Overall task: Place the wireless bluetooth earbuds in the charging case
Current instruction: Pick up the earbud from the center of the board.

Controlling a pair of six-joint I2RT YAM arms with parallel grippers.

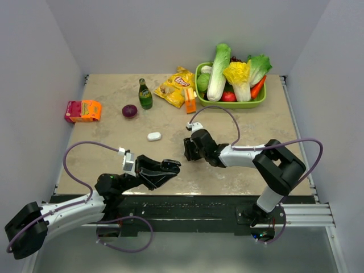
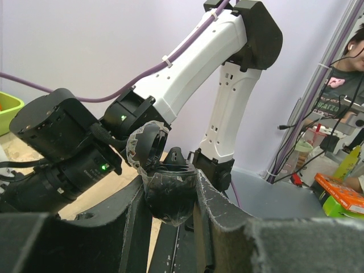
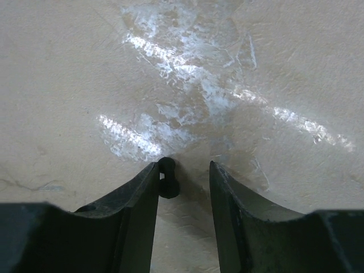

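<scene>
Left jaws grip open black case (image 2: 170, 196); parted right jaws flank black earbud (image 3: 168, 177).

A black earbud (image 3: 168, 177) seemingly touches the parted end effector (image 3: 184, 168).

Count log, desk (image 1: 108, 139).

Arms: 2, one pincer each: left pincer (image 1: 168, 167), right pincer (image 1: 189, 149).

Charging cases: 2. 1 black charging case (image 2: 170, 196), 1 white case (image 1: 154, 136).

Earbuds in sight: 2, both black.

Far left: 1 pink-and-orange box (image 1: 83, 110), 1 purple onion (image 1: 129, 111), 1 green bottle (image 1: 145, 94).

Far centre: 1 yellow chip bag (image 1: 175, 86), 1 small orange carton (image 1: 190, 102).

Far right: 1 green basket (image 1: 244, 103) of vegetables. Leafy heads: 3. Smaller pieces overlap, so the number is unclear.
</scene>
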